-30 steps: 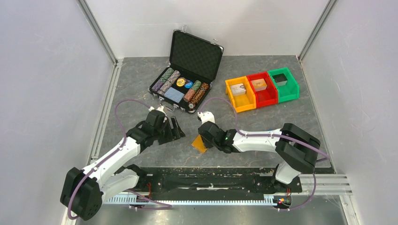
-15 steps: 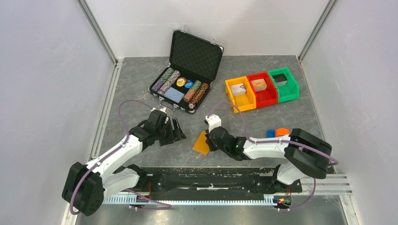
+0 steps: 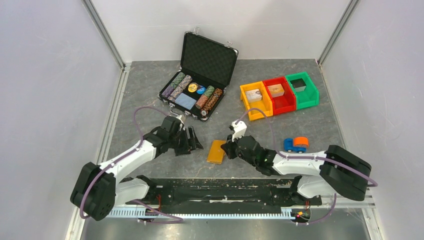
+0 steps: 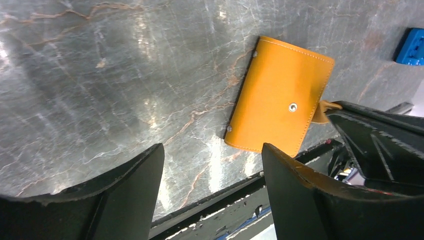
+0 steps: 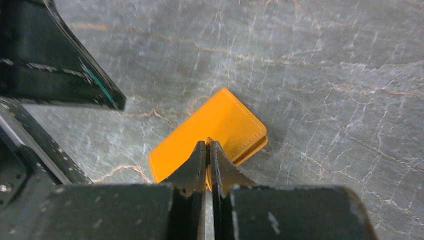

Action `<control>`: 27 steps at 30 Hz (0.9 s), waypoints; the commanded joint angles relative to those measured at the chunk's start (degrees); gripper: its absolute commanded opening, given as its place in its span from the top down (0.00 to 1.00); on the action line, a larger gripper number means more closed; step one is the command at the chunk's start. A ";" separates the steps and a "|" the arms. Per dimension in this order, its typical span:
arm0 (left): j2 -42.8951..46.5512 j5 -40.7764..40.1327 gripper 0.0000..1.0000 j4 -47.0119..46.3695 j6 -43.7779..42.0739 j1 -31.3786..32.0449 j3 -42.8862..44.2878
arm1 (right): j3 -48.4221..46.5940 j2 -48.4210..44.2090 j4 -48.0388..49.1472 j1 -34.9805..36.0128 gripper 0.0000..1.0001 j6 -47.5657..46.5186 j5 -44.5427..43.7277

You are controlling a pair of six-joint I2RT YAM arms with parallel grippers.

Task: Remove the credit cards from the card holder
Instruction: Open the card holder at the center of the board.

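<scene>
Looks like a robot lab test cell. Boxed in by plain white walls (image 3: 45, 100) on metal posts (image 3: 102, 32). Holds a grey table (image 3: 145, 85) with two arms (image 3: 125, 162) bolted to a rail (image 3: 220, 190), cables (image 3: 142, 108) loose. Sets out props only: chip case (image 3: 205, 65), three bins (image 3: 280, 95), toy car (image 3: 295, 144).

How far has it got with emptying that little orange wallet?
Barely begun. Nothing looks done: the orange card holder lies closed on the table, no cards showing. In hand: the right end effector pinches its edge; the left end effector hovers open beside it. Left: opening it and pulling the cards out.
</scene>
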State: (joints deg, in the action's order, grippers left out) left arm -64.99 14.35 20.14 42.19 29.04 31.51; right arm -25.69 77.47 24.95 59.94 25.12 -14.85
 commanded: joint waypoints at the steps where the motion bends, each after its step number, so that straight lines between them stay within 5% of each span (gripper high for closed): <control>1: -1.58 5.16 0.20 -5.44 -1.04 1.00 0.51 | 3.08 -4.93 10.11 -1.56 1.00 4.10 0.94; 27: -4.90 9.18 0.12 -10.12 1.67 2.37 1.57 | 6.13 -5.58 19.98 -4.77 1.00 11.42 8.74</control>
State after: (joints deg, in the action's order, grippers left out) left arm -69.41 22.74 11.33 42.83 31.27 31.53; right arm -19.09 71.33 40.82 55.37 35.55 -6.87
